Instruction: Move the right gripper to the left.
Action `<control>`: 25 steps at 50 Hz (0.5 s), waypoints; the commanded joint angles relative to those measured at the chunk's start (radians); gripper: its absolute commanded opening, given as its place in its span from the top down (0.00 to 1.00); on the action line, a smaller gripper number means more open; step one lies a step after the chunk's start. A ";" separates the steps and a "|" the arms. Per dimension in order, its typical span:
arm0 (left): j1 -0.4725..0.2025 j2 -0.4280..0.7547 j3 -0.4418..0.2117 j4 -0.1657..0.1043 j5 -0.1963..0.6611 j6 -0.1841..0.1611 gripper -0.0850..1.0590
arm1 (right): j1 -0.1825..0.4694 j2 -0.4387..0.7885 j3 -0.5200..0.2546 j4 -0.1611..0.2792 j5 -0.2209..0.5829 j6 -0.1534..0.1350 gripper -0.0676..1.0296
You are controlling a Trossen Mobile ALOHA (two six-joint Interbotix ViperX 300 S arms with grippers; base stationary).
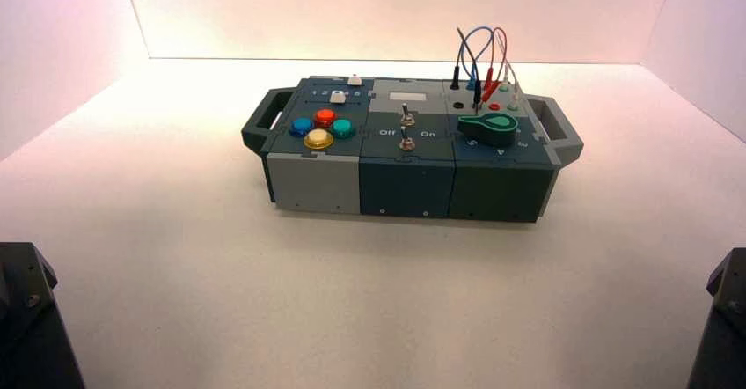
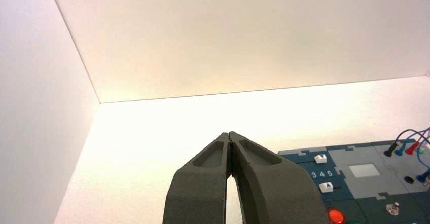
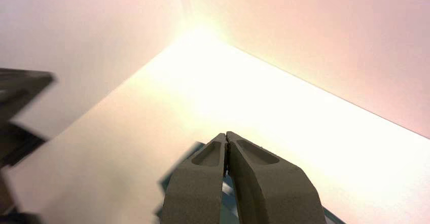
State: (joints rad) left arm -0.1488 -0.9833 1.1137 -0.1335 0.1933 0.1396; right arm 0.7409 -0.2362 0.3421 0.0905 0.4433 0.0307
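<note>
R gripper clenched; L gripper clenched; box reads "Off/On", maybe "345".

Warm, pinkish light fills the white enclosure — brightest along the far edge of the surface, where glare washes the seam with the back wall. The box throws a soft shadow toward the camera. In the right wrist view the right claw is sharp, but the box edge and a dark shape at the side are smeared by blur.
</note>
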 commanded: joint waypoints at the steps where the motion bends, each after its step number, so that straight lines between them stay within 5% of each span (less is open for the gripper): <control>1: 0.003 -0.006 -0.026 0.000 -0.003 0.003 0.96 | 0.057 0.115 -0.206 -0.005 0.078 -0.005 0.96; 10: 0.003 -0.003 -0.025 0.000 -0.003 0.003 0.95 | 0.064 0.207 -0.322 -0.008 0.212 -0.006 0.96; 25: 0.003 0.005 -0.025 0.000 -0.002 0.003 0.96 | 0.064 0.184 -0.264 -0.009 0.212 -0.005 0.96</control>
State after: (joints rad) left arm -0.1488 -0.9863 1.1137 -0.1350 0.1963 0.1396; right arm 0.8053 -0.0153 0.0798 0.0813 0.6627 0.0261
